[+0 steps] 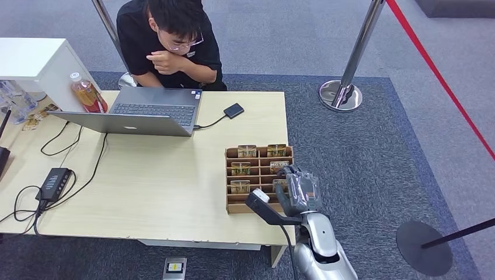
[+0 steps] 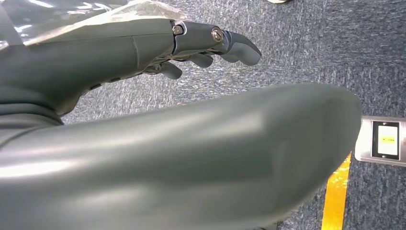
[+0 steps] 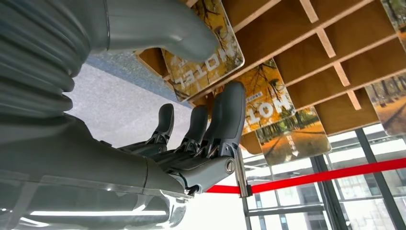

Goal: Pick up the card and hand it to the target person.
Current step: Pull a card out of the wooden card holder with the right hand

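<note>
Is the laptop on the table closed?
No, the laptop stands open on the table, its keyboard showing in front of the seated person.

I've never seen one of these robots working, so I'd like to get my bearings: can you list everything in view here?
Table: one, light wood, centre.
Card rack: one, brown wood, table's right end.
Cards: several, autumn-tree print, standing in the rack's slots.
Laptop: one, grey, open at the table's far edge.
Small black box: one, cabled to the laptop.
Bottle: one, amber drink, left of the laptop.
White cabinet: one, far left.
Black adapter: one, with cables, table's left.
Barrier posts: two chrome, red belt, on carpet.
Person: one, black shirt, seated behind the laptop.
Right hand: at the rack, thumb and fingers around a card.
Left hand: hanging above the carpet, empty.
</note>
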